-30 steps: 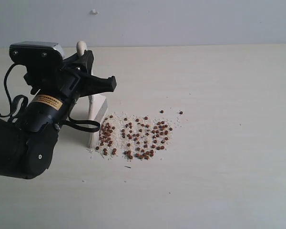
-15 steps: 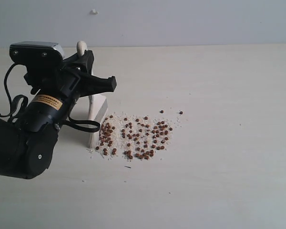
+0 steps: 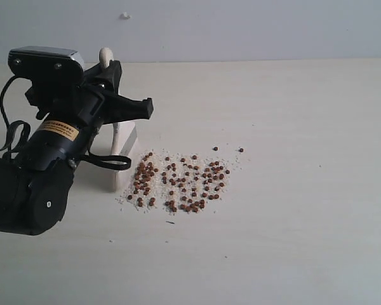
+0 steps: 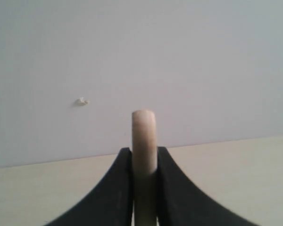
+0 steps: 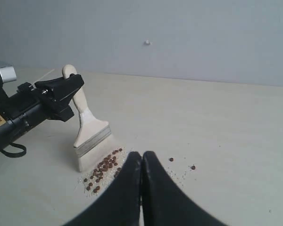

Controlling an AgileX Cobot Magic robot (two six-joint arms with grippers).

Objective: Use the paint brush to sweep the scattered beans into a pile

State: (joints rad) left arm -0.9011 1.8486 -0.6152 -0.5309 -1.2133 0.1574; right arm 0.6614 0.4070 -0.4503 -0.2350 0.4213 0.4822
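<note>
The beans (image 3: pixel 178 181), reddish-brown with whitish crumbs, lie on the table as a loose, spread pile; two strays (image 3: pixel 241 150) sit to its far right. The paint brush (image 3: pixel 119 159) stands nearly upright at the patch's left edge, white bristles down slightly above the table, just clear of the nearest beans. My left gripper (image 3: pixel 122 89) is shut on its pale wooden handle (image 4: pixel 144 127), whose rounded end pokes out past the fingers. My right gripper (image 5: pixel 142 155) is shut and empty, hovering on the near side of the beans (image 5: pixel 104 169), and is out of the exterior view.
The pale table top (image 3: pixel 305 222) runs back to a grey wall with a small white speck (image 3: pixel 126 15). The left arm's black body (image 3: pixel 32 190) fills the near left. A thin dark sliver (image 3: pixel 170 222) lies just in front of the beans.
The left gripper and brush have shifted a little left and up, so the bristles have drawn back slightly from the left edge of the beans. The beans look unmoved.
</note>
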